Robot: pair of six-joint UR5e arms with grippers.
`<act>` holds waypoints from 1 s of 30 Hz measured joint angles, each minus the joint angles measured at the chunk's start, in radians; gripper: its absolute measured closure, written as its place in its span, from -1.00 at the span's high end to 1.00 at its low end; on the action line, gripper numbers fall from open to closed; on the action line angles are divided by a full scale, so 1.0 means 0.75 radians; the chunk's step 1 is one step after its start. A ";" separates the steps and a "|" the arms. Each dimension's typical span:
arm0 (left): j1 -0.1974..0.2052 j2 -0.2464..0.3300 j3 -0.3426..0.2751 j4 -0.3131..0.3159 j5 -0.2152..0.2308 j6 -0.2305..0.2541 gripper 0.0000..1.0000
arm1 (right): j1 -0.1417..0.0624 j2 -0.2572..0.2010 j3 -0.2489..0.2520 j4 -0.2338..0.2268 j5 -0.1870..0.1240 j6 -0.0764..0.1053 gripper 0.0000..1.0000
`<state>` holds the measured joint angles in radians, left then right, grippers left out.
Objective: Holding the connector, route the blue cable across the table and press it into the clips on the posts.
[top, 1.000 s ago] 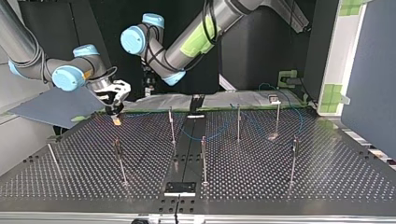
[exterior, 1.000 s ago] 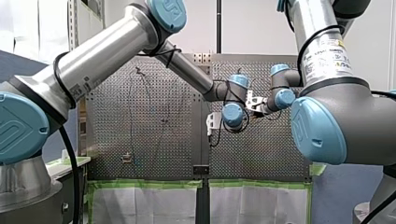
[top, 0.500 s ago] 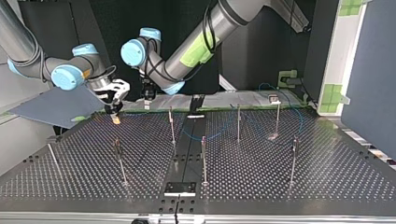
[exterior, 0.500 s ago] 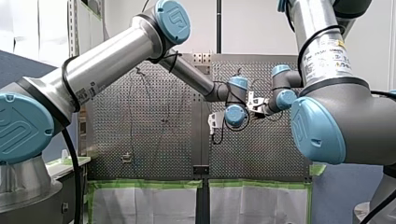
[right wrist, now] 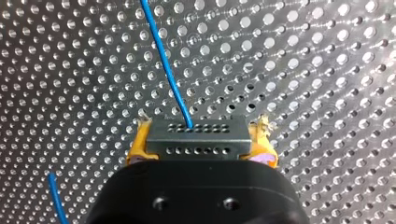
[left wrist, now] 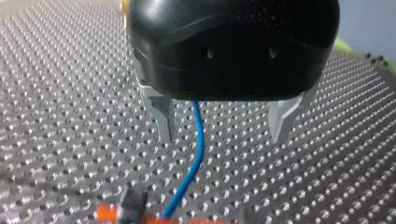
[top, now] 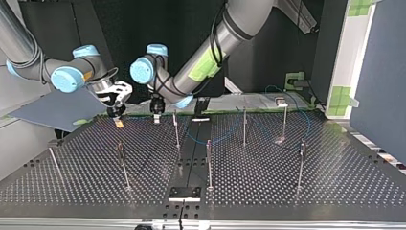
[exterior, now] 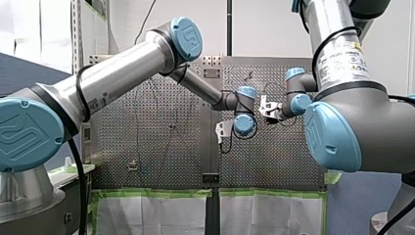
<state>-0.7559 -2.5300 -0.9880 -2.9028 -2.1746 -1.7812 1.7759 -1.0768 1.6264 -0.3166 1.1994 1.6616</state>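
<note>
**Front view:** My left arm stretches in from the left across the perforated table (exterior: 147, 161). The left gripper (exterior: 224, 132) hangs near the right gripper (exterior: 267, 108) at the table's middle.

**Top view:** The right gripper (top: 116, 113), at the view's left, hangs low over the table's far edge, a yellow tip showing under it. The left gripper (top: 156, 110) hangs just beside it, close to one of the posts (top: 209, 163). The blue cable (top: 218, 139) sags between the middle posts and loops near the far-right post.

**Left wrist view:** The left gripper's metal fingers (left wrist: 161, 116) stand spread wide and hold nothing. The blue cable (left wrist: 198, 149) runs between them, touching neither, toward a blurred orange-and-grey shape (left wrist: 133, 207) ahead.

**Right wrist view:** The right gripper's yellow pads (right wrist: 137, 150) clamp the grey connector (right wrist: 198, 136) from both sides. The blue cable (right wrist: 163, 60) leaves the connector's middle and runs away over the perforated table. A second stretch of cable shows beside the gripper.
</note>
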 joint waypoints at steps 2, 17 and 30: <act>0.004 -0.006 0.027 -0.007 0.003 -0.002 1.00 | -0.002 -0.001 0.000 -0.001 -0.004 0.001 -1.00; -0.043 -0.008 0.108 -0.034 -0.019 0.008 -1.00 | -0.016 -0.003 -0.002 -0.001 -0.008 0.008 -1.00; -0.042 -0.008 0.087 -0.052 0.007 0.005 -1.00 | -0.017 -0.005 -0.001 -0.002 -0.008 0.010 -1.00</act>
<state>-0.7876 -2.5362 -0.9230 -2.9416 -2.1696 -1.7776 1.7634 -1.0804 1.6254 -0.3179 1.1936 1.6693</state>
